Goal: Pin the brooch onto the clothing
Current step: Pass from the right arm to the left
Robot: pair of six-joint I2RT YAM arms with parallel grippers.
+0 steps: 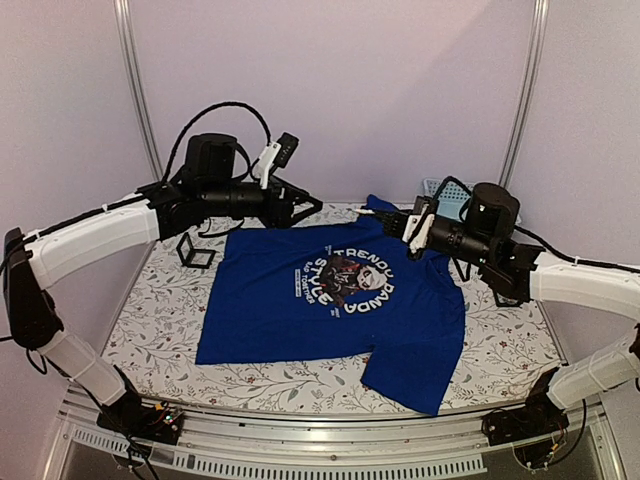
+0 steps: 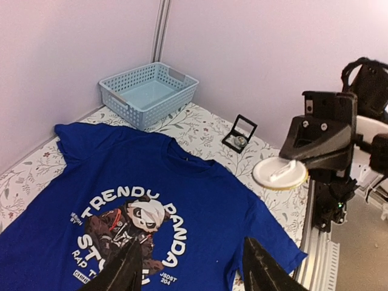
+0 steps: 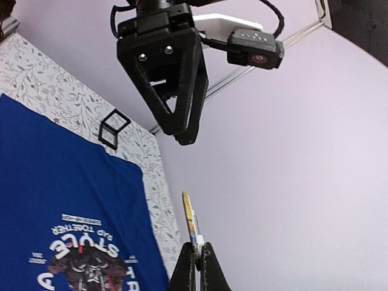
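Note:
The clothing, a royal-blue T-shirt (image 1: pixel 290 325) with a panda print, lies flat on the table; it also shows in the left wrist view (image 2: pixel 212 194) and the right wrist view (image 3: pixel 60 182). The brooch (image 2: pixel 280 173), a round white disc with a gold rim and a clasp on its back, is held in the air above the shirt. My right gripper (image 3: pixel 197 253) is shut on the brooch (image 3: pixel 190 219), seen edge-on here. My left gripper (image 2: pixel 194 270) is open above the print, its fingers (image 2: pixel 124 273) wide apart with nothing between them. The two grippers face each other over the shirt.
A small black open box (image 1: pixel 195 250) stands on the flowered tabletop left of the shirt; a second, similar box (image 2: pixel 239 134) stands past the collar. A light-blue basket (image 2: pixel 148 94) sits in the back right corner of the table, by the wall.

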